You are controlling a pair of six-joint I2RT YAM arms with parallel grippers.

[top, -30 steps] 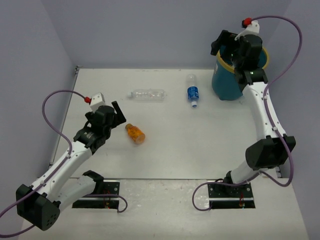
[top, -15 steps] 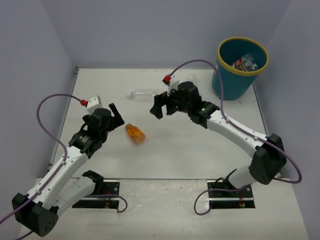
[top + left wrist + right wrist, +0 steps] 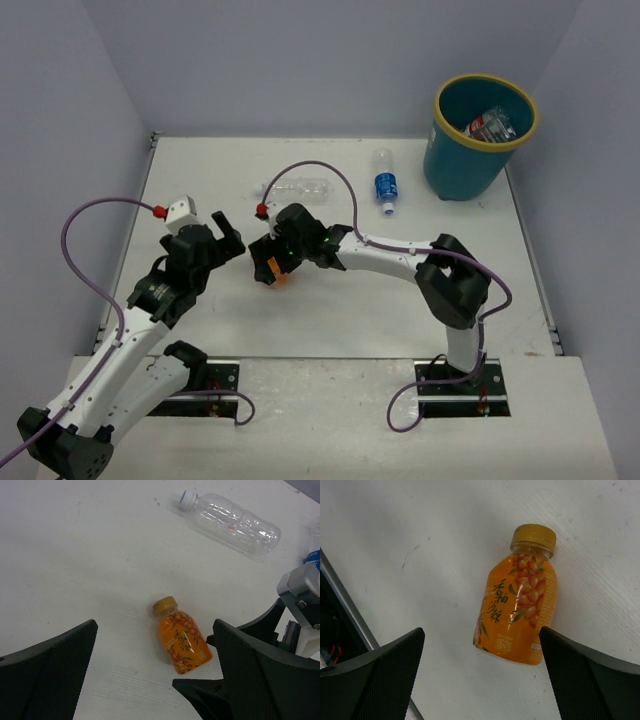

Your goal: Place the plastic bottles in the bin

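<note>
At the far left, the white table (image 3: 380,310) ends just short of the lavender side wall (image 3: 60,150). My left arm rises along that edge from the near-left corner, so I have little room to swing outward there. The left gripper (image 3: 228,238) points toward mid-table with its jaws spread fully and nothing in them. Just to its right, the small orange plastic bottle with a gold cap (image 3: 181,642) lies on its side. The right gripper (image 3: 266,262) hangs over it, jaws as wide as they go. In the right wrist view the bottle sits in the gap between the fingers, and I cannot tell whether either one touches it. The two grippers sit close together here, the tightest spot on the table. The right arm reaches in from its near-right base, elbow bent and forearm stretched leftward across the open middle. Toward the far edge, a clear plain plastic bottle (image 3: 298,188) and a clear blue-labelled bottle (image 3: 385,182) lie flat, the plain one close to the right gripper. At far right stands the round teal-blue plastic bin with a yellow rim (image 3: 458,165), with a red-labelled bottle (image 3: 490,125) inside.
</note>
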